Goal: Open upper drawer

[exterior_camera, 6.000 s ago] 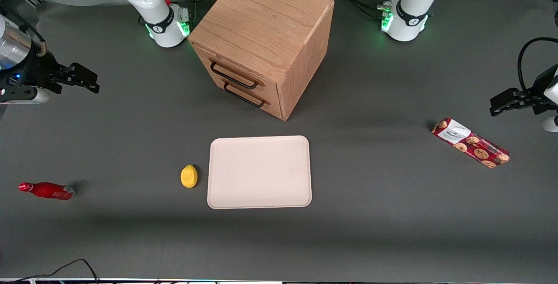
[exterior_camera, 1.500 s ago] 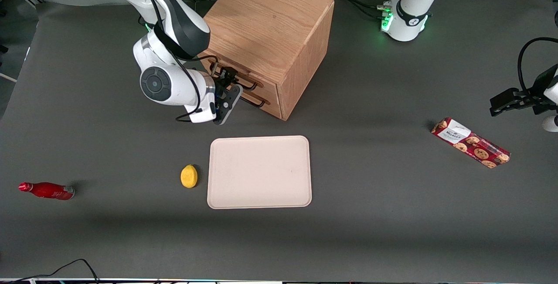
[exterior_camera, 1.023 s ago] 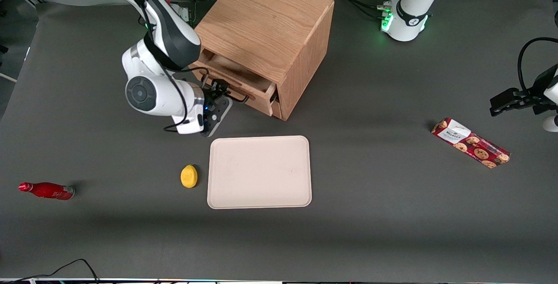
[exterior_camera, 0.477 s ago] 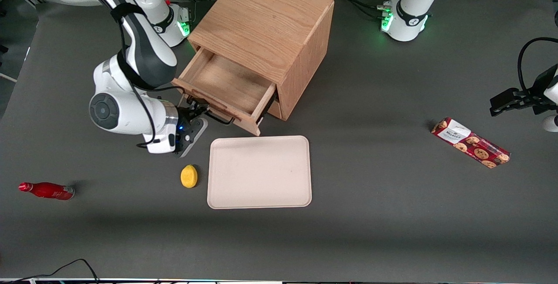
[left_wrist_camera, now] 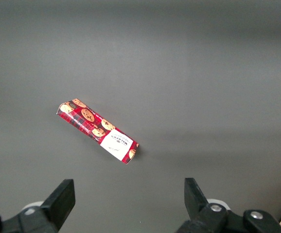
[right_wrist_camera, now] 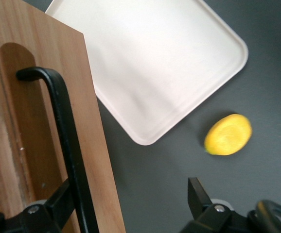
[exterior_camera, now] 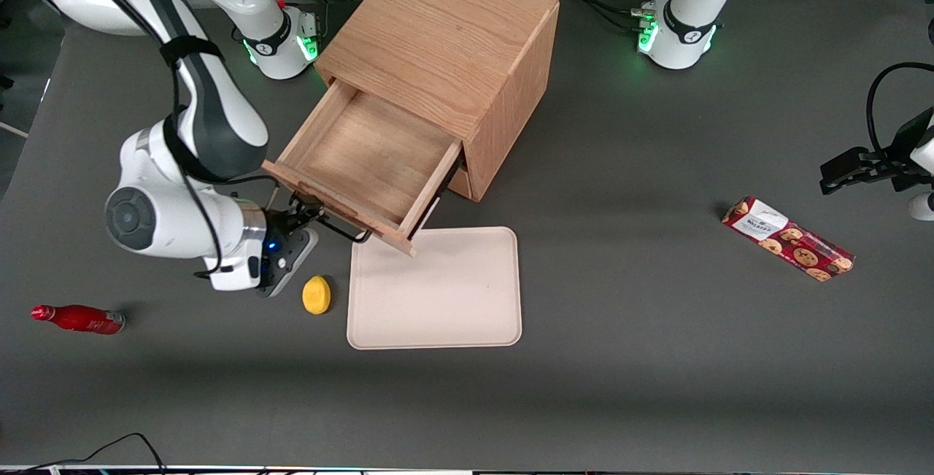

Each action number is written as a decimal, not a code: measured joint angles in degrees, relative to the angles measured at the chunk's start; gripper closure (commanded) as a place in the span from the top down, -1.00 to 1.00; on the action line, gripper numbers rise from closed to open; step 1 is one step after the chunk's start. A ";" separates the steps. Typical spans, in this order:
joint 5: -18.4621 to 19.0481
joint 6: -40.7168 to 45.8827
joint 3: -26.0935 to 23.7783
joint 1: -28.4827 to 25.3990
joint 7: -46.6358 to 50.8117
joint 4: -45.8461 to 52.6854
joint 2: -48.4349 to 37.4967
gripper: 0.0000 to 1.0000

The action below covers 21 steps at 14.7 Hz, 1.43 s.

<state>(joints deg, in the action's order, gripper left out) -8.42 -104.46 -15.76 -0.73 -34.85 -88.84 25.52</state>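
Currently: upper drawer (exterior_camera: 365, 161), oak, rigid, slides freely.
Gripper (exterior_camera: 305, 214) at its front, fingers spread around, not clamping, the thin black wire handle (right_wrist_camera: 67, 141); hold there.

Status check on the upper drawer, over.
End effector open, fingers either side of the black handle. Upper drawer pulled well out, tray bare. Its front corner overhangs the cream tray; lemon beside the wrist.

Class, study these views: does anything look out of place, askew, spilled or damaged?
Nothing is spilled or damaged. One oddity: the red bottle lies on its side toward the working arm's end of the table. The upper drawer stands pulled out, overhanging a corner of the tray, with the gripper at its handle.
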 measured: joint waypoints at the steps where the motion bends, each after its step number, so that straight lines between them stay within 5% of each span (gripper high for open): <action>1: 0.08 0.15 0.60 0.01 -0.45 1.48 0.80 1.00; 13: 2.50 8.54 1.69 -0.13 -3.97 16.82 7.10 1.00; 21: 3.18 19.23 5.71 0.23 13.89 17.07 -7.10 1.00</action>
<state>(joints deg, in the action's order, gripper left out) -5.24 -85.23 -10.06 -0.50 -20.96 -71.77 18.43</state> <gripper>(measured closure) 0.000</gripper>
